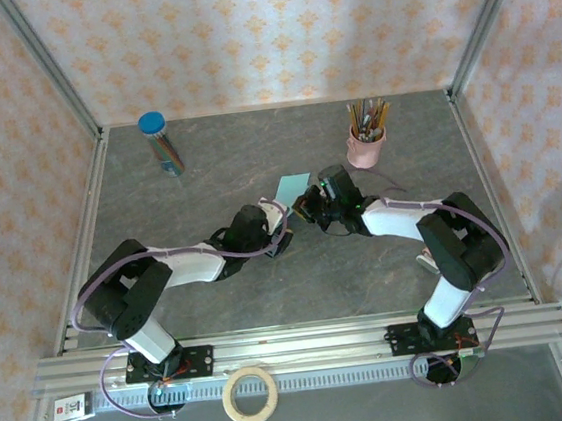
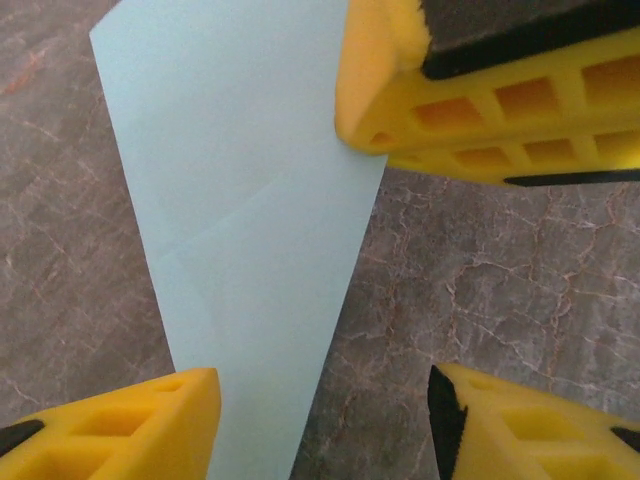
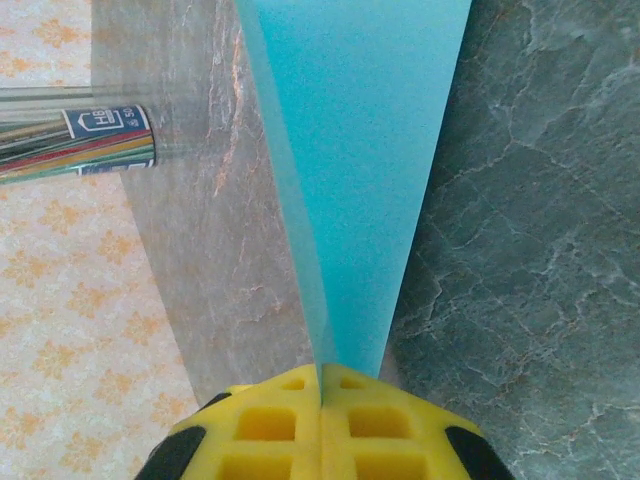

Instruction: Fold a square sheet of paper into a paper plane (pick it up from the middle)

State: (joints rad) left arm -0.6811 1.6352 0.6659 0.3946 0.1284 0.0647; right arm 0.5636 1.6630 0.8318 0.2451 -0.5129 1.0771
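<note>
The right end effector is pinching the sheet of paper, its yellow ribbed fingers pressed fully together on it at the bottom of the right wrist frame. The left end effector is standing partly open, its yellow fingers straddling the paper's tapered end at the bottom of the left wrist frame, one overlapping its edge. The thin, smooth, light turquoise paper is showing faint creases and a long wedge outline over the grey veined table.

Paper mid-table, between left end effector and right end effector; tube back-left, cup back-right.
</note>
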